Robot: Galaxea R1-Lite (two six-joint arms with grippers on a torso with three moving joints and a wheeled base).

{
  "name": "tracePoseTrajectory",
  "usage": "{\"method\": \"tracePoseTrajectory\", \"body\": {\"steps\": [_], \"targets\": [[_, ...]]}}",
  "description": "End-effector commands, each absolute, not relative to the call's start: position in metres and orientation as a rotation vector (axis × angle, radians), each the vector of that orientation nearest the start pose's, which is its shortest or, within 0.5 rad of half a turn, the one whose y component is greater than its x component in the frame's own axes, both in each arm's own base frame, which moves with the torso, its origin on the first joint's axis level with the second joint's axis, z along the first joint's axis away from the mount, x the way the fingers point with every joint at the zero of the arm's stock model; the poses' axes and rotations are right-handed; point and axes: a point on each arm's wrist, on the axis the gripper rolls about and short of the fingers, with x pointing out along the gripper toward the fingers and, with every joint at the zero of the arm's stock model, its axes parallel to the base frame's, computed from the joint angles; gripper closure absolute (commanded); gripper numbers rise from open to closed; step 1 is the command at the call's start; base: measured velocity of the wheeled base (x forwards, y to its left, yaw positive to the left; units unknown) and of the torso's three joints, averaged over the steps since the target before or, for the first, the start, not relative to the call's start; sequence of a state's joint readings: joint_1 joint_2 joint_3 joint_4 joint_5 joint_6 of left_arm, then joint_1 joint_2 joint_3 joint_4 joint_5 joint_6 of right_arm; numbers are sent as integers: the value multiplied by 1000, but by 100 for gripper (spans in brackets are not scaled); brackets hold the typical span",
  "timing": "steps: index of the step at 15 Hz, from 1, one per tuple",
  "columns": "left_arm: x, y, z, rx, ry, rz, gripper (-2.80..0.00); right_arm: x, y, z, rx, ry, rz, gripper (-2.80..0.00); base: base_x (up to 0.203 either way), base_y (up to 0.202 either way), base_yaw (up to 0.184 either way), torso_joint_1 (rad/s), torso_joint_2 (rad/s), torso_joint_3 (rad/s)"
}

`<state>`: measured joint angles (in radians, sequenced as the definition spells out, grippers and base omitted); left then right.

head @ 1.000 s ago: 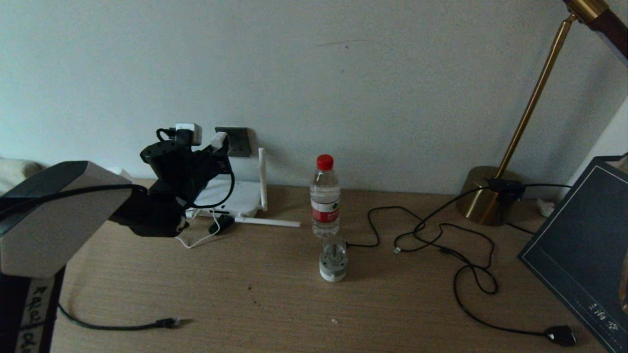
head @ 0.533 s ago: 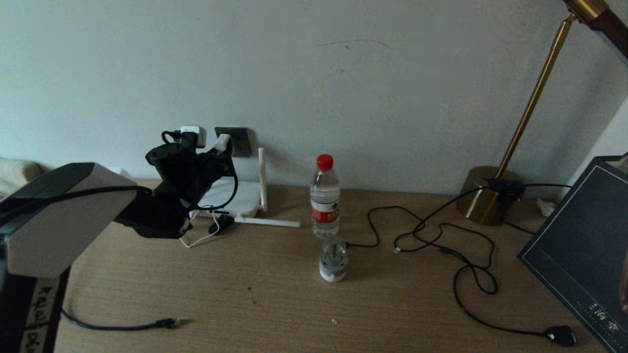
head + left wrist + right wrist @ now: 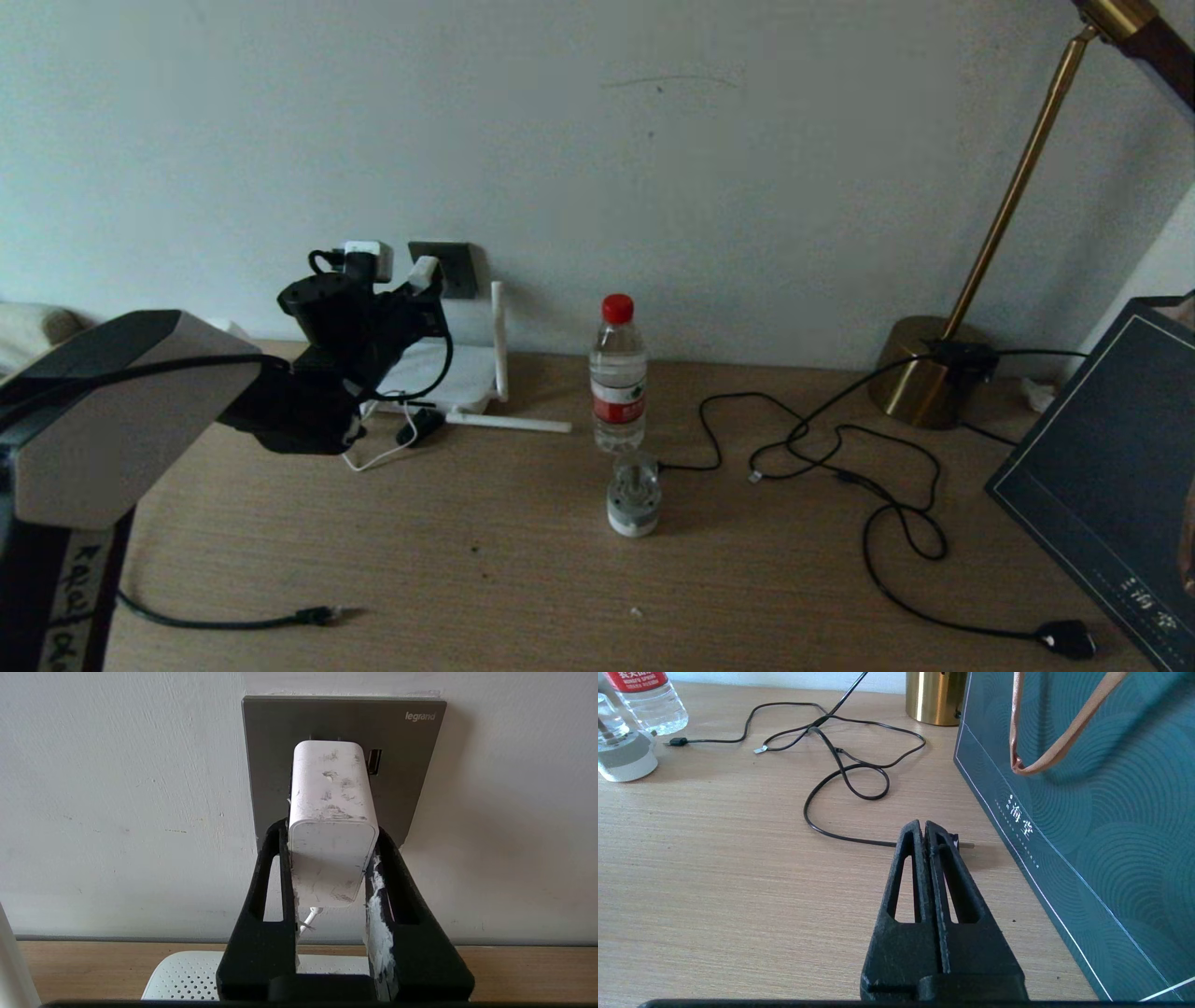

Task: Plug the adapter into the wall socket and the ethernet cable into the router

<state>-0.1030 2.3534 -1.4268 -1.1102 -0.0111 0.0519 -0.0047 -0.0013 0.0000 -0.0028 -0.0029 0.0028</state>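
One claw at work: left claw (image 3: 329, 854), clamped on the adapter (image 3: 331, 812) from both sides and pointed straight at the wall socket (image 3: 411, 765). Adapter's far end pressed up to, or nearly against, the grey plate; impossible to tell whether the prongs sit fully home. Thin white cord trailing back beneath the fingers (image 3: 268, 882). Router (image 3: 187, 975) flat on the worktop (image 3: 70, 966) directly below the claw, close under the socket. Ethernet cable (image 3: 224, 622) well behind and below, its plug loose on the worktop near the front edge, not yet fitted. Right claw (image 3: 927, 828) shut on nothing, parked low over the worktop far off to the right beside a dark green bag (image 3: 1087, 812).

Best handling, as a judgement: push squarely along the prongs' line, no twist or droop, firm grip until the body meets the plate flush, then release without tugging sideways or dragging the cord.
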Motion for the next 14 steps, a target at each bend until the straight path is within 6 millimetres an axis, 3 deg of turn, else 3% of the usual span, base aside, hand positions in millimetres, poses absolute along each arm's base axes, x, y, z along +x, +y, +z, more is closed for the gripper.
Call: {"method": "tracePoseTrajectory", "body": {"steps": [1, 14], "targets": [[475, -49, 139, 43, -194, -108, 0, -23, 0, 76, 3, -3, -8, 0, 0, 0, 0, 0, 0, 0], [474, -50, 136, 43, -188, -108, 0, -23, 0, 76, 3, -3, -8, 0, 0, 0, 0, 0, 0, 0]]}}
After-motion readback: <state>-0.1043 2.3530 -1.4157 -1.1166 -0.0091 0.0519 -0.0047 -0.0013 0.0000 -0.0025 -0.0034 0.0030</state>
